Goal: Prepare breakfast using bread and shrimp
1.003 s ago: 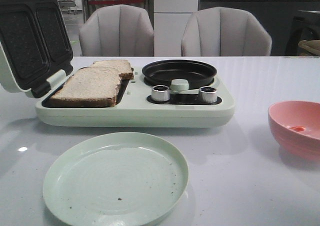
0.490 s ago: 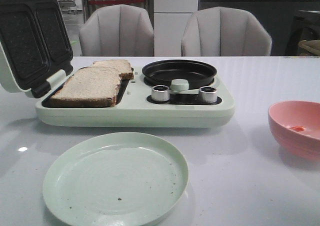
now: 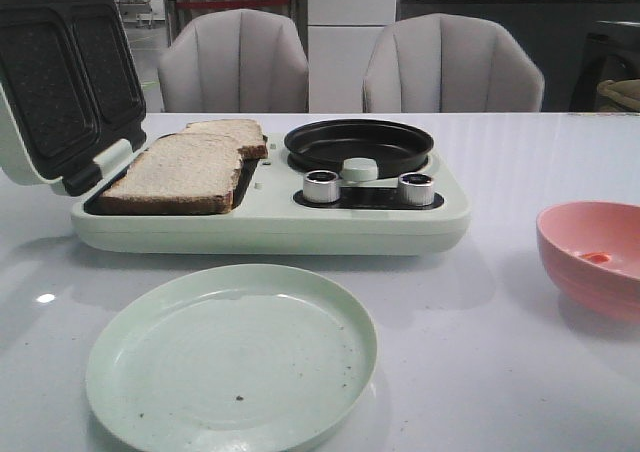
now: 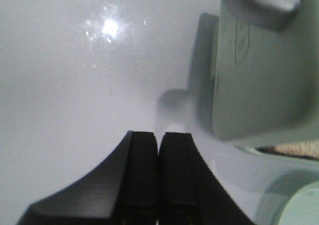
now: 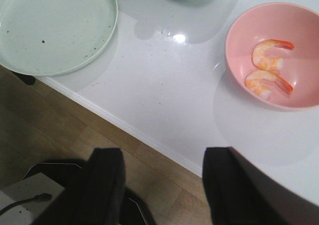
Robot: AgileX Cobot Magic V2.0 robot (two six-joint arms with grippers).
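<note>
White surface [image 3: 500,372] first. 2 bread [image 3: 185,170] slices on open grill [image 3: 270,222]; 2 shrimp [image 5: 269,68] in pink bowl [image 5: 234,46]. Soft, slippery: pinch mid-curl, gently. Left end effector [image 4: 158,165] closed, empty; right end effector [image 5: 162,185] wide open, empty.

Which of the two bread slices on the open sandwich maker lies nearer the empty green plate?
The large front slice lies nearer the plate; the other slice sits behind it, partly hidden.

Bright overhead glare on table [image 4: 75,85]
</note>
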